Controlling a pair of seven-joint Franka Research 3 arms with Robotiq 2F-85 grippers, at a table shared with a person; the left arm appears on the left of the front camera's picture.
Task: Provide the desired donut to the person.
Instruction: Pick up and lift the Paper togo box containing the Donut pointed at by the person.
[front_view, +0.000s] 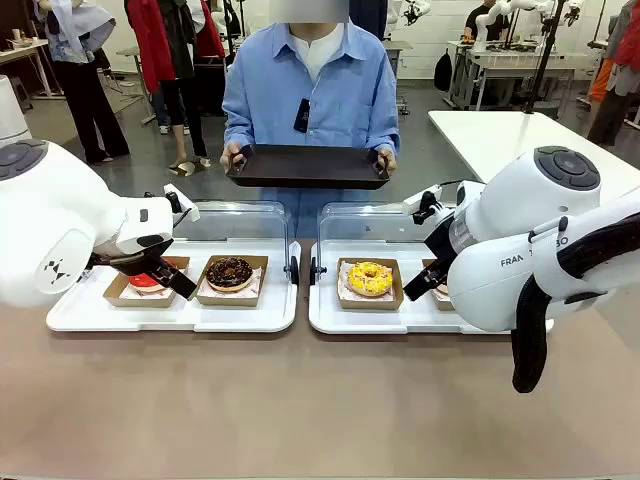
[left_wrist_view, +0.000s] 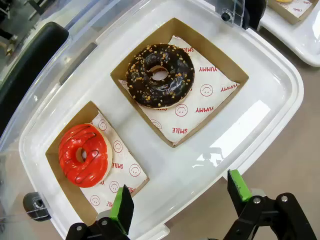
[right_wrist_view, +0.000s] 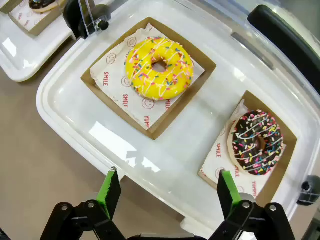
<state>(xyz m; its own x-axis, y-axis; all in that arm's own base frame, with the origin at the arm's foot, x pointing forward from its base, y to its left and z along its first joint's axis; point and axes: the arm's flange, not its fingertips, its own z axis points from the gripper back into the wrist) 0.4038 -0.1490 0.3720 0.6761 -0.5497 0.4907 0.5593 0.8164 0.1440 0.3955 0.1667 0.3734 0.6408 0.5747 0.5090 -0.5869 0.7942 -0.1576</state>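
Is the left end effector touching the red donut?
Apart. Left wrist view: the open left end effector hangs short of the red donut, with paper showing between them.

over trays (front_view: 250, 316): open | far side: raised clear lids (front_view: 235, 222) | near tabletop (front_view: 300, 400): free

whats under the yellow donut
The yellow donut sits on white paper printed with red smileys, inside a brown cardboard box on the white tray. The paper directly beneath it is covered.
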